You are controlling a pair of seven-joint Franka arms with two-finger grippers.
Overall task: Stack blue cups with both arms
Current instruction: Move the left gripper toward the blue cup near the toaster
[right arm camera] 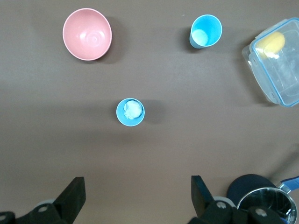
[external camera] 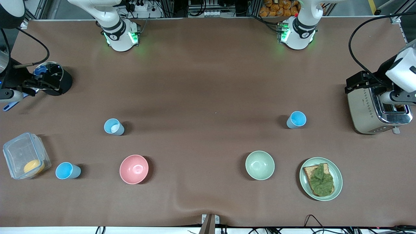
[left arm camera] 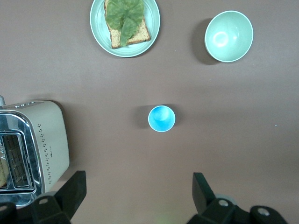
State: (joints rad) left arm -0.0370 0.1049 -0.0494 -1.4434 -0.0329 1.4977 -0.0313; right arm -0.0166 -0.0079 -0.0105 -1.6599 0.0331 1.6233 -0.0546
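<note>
Left tool [left arm camera: 135, 196] gapes over brown table [external camera: 208, 81], cup [left arm camera: 161, 118] below

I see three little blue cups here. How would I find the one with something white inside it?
Start at the pink bowl toward the right arm's end of the table. The blue cup you want stands upright just farther from the front camera than that bowl. Unlike the cup beside the clear container and the cup near the toaster, it holds a pale white lump.
</note>
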